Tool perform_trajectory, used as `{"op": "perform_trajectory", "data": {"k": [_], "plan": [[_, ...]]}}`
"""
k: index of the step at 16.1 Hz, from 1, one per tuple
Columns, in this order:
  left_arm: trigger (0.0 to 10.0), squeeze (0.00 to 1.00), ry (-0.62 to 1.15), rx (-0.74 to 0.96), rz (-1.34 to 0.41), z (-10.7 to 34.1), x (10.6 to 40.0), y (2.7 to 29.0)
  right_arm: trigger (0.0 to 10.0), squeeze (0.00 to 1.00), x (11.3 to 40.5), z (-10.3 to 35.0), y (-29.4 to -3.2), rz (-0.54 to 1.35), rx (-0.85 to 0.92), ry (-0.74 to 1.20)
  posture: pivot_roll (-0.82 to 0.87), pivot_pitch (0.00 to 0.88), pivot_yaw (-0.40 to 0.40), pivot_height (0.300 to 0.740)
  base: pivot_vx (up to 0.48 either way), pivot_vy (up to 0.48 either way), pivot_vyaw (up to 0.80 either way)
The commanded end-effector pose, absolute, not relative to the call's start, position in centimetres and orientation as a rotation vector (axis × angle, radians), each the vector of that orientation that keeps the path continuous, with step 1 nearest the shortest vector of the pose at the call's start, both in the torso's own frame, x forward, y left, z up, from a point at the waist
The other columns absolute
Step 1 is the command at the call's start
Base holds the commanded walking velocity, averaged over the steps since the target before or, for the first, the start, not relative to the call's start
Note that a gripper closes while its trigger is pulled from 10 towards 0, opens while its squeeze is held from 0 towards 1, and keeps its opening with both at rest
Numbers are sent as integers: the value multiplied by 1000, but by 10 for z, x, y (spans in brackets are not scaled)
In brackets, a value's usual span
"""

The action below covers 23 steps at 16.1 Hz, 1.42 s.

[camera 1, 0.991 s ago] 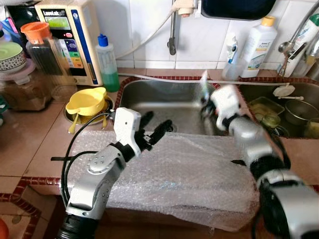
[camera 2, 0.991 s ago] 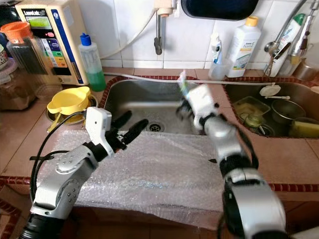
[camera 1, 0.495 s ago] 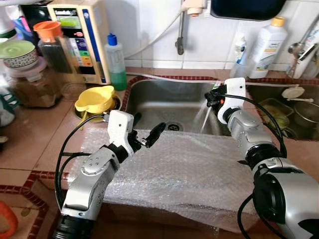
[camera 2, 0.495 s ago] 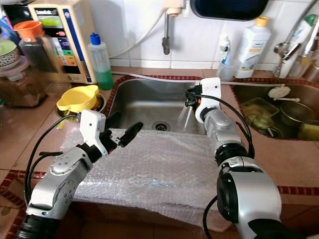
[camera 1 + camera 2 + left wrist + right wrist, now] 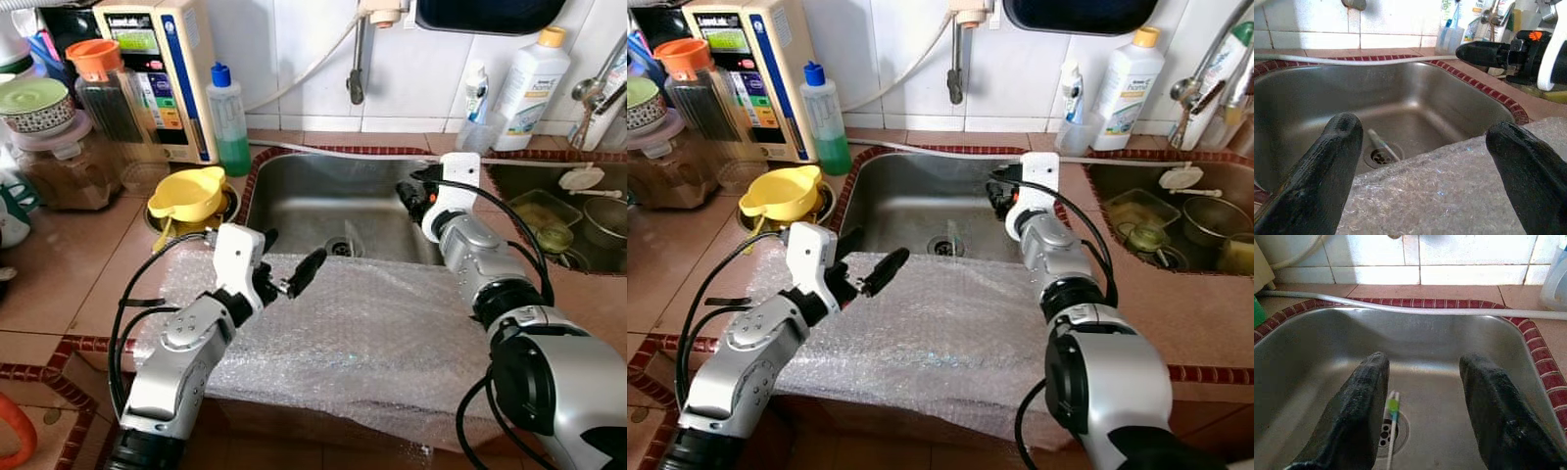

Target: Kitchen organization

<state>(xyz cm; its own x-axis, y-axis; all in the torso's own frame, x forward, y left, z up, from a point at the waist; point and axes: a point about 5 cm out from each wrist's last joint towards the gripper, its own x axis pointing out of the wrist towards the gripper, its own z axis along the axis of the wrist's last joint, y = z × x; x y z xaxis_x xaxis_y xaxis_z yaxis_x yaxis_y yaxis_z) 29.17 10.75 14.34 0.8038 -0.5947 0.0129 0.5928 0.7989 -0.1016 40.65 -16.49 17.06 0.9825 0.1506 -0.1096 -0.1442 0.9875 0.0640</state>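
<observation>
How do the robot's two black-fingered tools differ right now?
The left tool hovers over the bubble wrap at the counter's front edge; the right tool hangs over the steel sink. The left tool's fingers are spread wide, the right tool's less so. A toothbrush lies by the drain below the right tool; nothing lies between the left tool's fingers. Both are open and empty.

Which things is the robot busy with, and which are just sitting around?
Busy with:
- sink
- thin green-and-white stick, maybe a toothbrush, by the drain
- right gripper, open above the sink
- left gripper, open over the bubble wrap

Just sitting around:
- yellow jug
- green bottle
- white bottle
</observation>
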Motion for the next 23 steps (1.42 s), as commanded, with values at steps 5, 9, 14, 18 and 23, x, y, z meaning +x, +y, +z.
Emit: {"op": "perform_trajectory", "data": {"k": [5, 9, 14, 18, 23], "plan": [[10000, 1000, 11, -74, -658, 148, 293, 105, 10000, 1000, 408, 172, -159, 168, 1, 147, -155, 35, 57, 740, 0, 0, 0], [10000, 1000, 20, -48, -659, 146, 294, 107, 10000, 1000, 406, 166, -157, 168, -30, 170, -161, 31, 59, 740, 0, 0, 0], [10000, 1000, -100, -42, -483, 164, 310, 125, 10000, 1000, 402, 171, -146, 286, 67, 90, -171, 28, 60, 740, 0, 0, 0], [10000, 1000, -139, -20, -326, 170, 321, 143, 10000, 1000, 380, 172, -122, 449, 99, -10, -186, 24, 61, 740, 0, 0, 0], [10000, 1000, -109, -34, -70, 163, 340, 170, 10000, 1000, 329, 186, -91, 732, 129, -78, -222, 22, 65, 740, 0, 0, 0]]}}
